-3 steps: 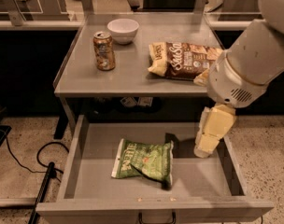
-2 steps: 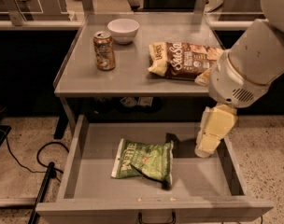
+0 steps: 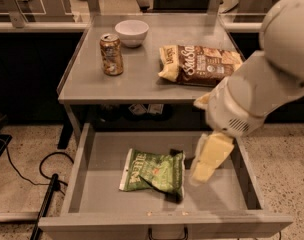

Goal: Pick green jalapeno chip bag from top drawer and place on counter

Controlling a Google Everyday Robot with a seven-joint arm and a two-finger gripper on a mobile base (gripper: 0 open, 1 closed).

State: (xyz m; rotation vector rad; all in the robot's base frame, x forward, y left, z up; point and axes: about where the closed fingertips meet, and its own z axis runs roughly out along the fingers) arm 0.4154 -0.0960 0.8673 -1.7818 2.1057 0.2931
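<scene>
The green jalapeno chip bag (image 3: 154, 171) is being seen lying flat in the open top drawer (image 3: 99, 204), below the counter (image 3: 142, 74); the gripper (image 3: 199, 171) is being held just beside the bag's right edge, and it is open

A grey metal tabletop (image 3: 142, 81) with thin raised side rims is seen above the opened top drawer (image 3: 94, 186). A white bowl (image 3: 131, 32) is set near its far edge, and a soda can (image 3: 111, 54) is stood upright just in front of it. A brown-and-cream chip bag (image 3: 202, 65) is laid flat on the other half. The pincer (image 3: 201, 174) is held below the tabletop's front edge, over the drawer.
</scene>
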